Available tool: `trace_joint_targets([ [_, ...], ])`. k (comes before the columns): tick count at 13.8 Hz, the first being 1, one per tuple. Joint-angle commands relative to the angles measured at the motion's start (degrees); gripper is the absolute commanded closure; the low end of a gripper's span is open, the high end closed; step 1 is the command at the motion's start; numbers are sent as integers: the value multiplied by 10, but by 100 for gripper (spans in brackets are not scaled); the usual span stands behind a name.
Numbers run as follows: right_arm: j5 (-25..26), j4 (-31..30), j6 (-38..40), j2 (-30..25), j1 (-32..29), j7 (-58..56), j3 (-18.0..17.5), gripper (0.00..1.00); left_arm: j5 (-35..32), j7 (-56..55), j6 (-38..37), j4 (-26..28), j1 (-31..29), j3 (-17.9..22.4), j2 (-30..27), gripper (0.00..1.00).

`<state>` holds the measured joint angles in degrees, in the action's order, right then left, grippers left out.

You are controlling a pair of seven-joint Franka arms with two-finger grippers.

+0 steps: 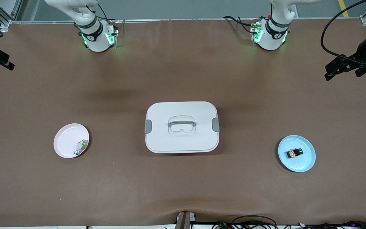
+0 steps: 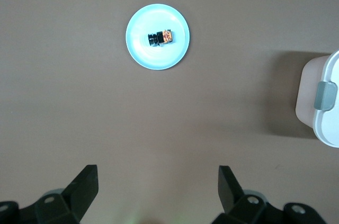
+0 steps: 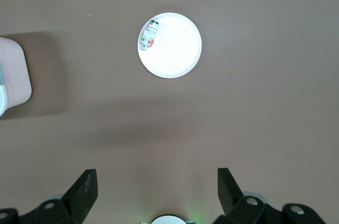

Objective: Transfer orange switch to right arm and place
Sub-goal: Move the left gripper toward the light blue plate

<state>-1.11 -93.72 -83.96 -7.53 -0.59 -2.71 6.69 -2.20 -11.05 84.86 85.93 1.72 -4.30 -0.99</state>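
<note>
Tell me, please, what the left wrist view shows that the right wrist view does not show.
Only the left wrist view shows the blue plate with the orange switch lying on it, and the open left gripper above bare table.

Only the right wrist view shows the pale pink plate with the small white-and-green part near its rim, and the open right gripper.

Both views share the brown table and an edge of the white lidded box at one side.

You see white lidded box mid-surface, grey latches, handle on lid | pink plate toward right arm's end, white-and-green part on it | blue plate toward left arm's end | brown surface
</note>
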Motion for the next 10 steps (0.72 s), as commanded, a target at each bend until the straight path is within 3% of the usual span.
trace_joint_targets([
  [1, -6, 13, 9, 5, -9, 7, -5, 0, -7, 3, -15, -6, 1, -3, -4, 0],
  [7, -6, 13, 9, 5, -9, 7, -5, 0, -11, 6, -15, -21, -4, 0, 6, 0],
  [10, -6, 13, 9, 5, -9, 8, -5, 0, -11, -6, -11, -18, -2, 3, 47, 0],
])
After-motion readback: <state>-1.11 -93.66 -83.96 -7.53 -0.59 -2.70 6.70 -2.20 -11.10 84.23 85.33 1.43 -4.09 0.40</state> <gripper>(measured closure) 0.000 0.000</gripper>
